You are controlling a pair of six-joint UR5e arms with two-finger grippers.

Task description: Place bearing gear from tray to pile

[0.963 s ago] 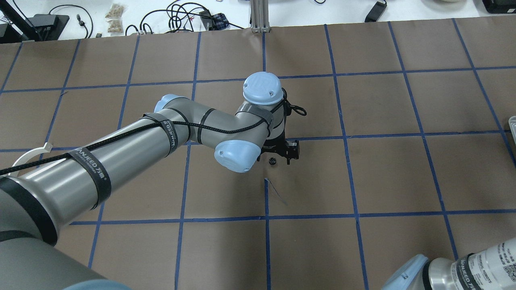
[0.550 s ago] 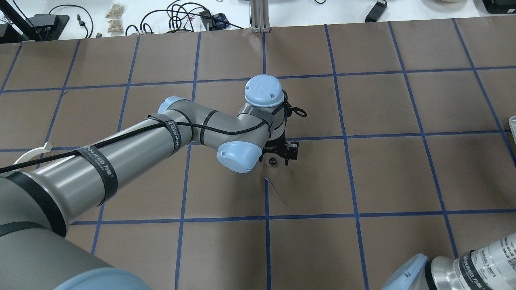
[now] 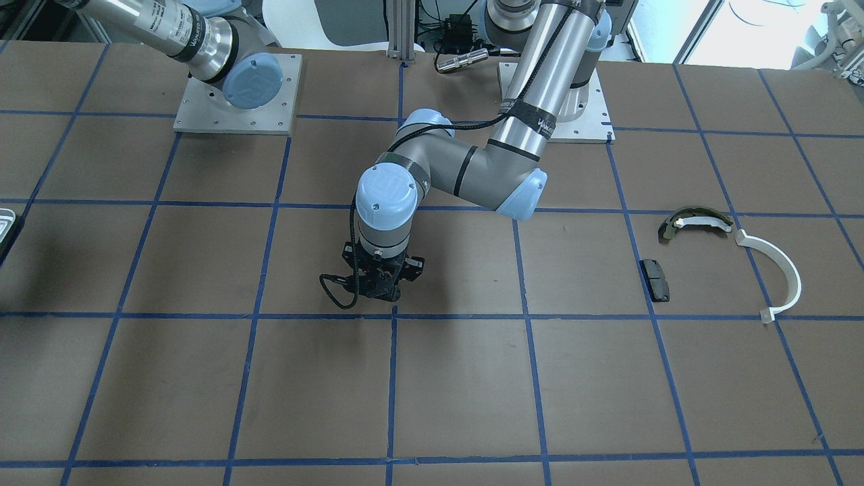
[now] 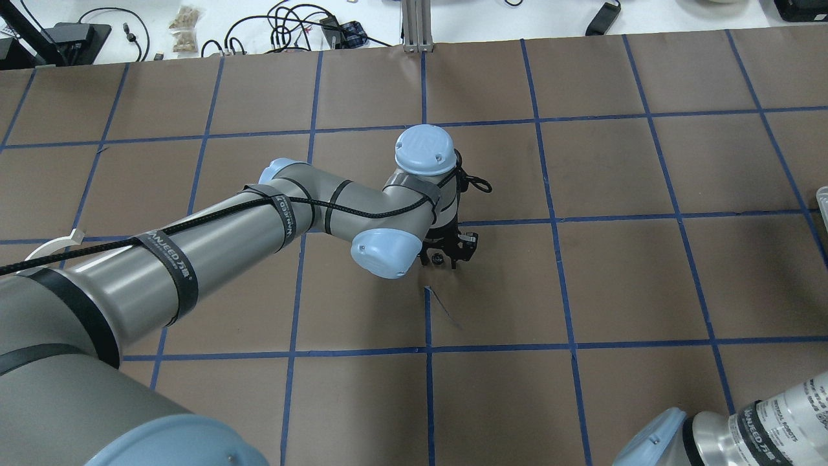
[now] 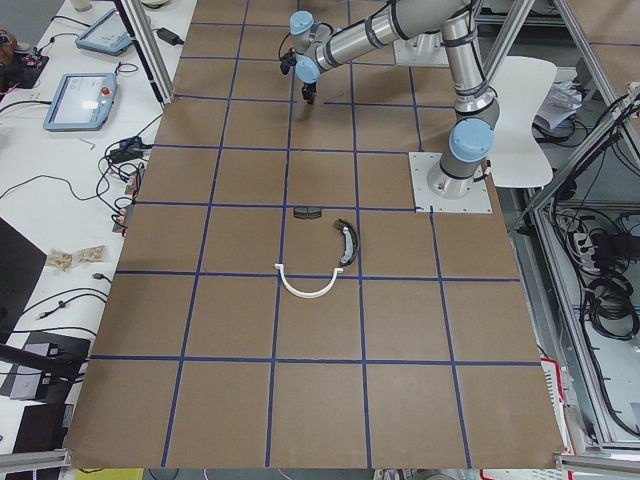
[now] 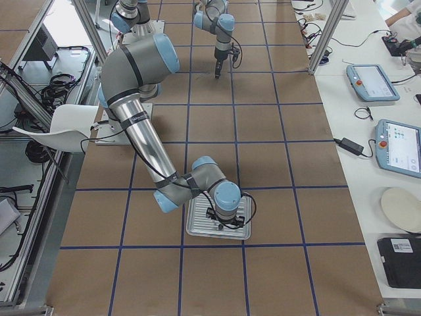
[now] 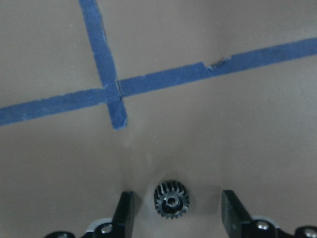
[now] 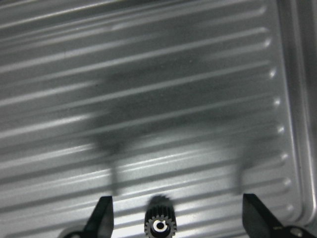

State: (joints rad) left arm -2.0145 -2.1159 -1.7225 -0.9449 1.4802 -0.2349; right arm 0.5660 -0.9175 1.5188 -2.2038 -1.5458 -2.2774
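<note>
Across the middle of the brown worktop [image 4: 614,291] the left arm [image 4: 194,252] reached to a crossing of blue tape lines [image 7: 111,94]. Well apart on the robot's right sat the tray [image 6: 197,230]; well apart on its left lay the pile: white strip [image 3: 783,270], curved shoe [image 3: 695,221], black pad [image 3: 655,279]. The left end effector [image 7: 174,201] stood released, fingers [image 7: 125,208] either side of a gear [image 7: 171,199] lying flat on the paper (bore upright, teeth toward both fingers), touching neither. The right end effector [image 8: 178,210], spread wider, straddled a second gear [image 8: 159,225] in the tray. The left arm was nearer the pile, but closing on the gear beneath it looked like the coming move.
</note>
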